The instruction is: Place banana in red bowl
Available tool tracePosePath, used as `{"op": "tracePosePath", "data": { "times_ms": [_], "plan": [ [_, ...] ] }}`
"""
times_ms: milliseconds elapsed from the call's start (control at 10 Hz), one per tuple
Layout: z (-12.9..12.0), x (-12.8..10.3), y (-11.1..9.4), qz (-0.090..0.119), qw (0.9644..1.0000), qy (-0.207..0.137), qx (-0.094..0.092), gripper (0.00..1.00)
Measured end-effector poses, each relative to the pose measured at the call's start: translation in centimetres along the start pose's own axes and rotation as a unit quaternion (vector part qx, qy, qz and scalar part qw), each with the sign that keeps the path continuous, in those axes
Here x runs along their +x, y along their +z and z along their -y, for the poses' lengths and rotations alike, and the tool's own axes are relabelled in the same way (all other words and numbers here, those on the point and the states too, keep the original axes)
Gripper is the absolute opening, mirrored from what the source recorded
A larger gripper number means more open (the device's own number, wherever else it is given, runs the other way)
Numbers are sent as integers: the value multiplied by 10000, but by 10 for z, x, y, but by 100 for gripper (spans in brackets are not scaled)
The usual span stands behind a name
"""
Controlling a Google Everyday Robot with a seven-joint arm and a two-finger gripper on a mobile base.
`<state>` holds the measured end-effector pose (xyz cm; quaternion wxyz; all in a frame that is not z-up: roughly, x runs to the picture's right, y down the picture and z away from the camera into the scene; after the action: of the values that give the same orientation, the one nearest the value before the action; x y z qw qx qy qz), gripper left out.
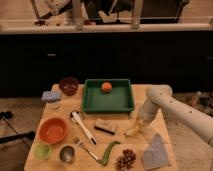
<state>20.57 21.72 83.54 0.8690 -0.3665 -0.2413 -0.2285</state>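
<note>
Biggest thing first: the wooden counter (120,118) is pretty crowded, with a green tray (108,101) in the middle at the back. The red bowl (52,130) sits front-left, well apart from where the action is.

The gripper (138,123) is down low on the right side of the counter, right on top of the upper end of the banana (133,132). I can't tell whether the jaws are apart or clamped on it; the wrist covers that spot.

The banana is lying flat on the counter, just below the tray's front-right corner, between a small tan block (105,126) and a grey cloth (156,152).

My take on handling:
- It's light, so weight shouldn't be an issue.
- Soft under the skin, so squeeze gently or it'll bruise or mush.
- The skin is smooth and the shape is curved and rounded, so it could roll or pivot in a two-sided pinch.
- I'd grab across the thick middle, jaws square to the curve (not at a tip, where it tapers and would swing).

If the hold is near the end like it looks, I'd expect some droop on the way over to the bowl.
</note>
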Motion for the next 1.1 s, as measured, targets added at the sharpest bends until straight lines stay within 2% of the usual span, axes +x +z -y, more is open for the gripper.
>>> {"op": "tracePosePath", "data": {
  "times_ms": [400, 800, 1100],
  "plan": [
    [8, -17, -19, -112, 9999, -88, 75, 0],
    [29, -56, -46, -230, 9984, -458, 254, 0],
    [53, -88, -48, -284, 9962, -764, 304, 0]
  ]
}}
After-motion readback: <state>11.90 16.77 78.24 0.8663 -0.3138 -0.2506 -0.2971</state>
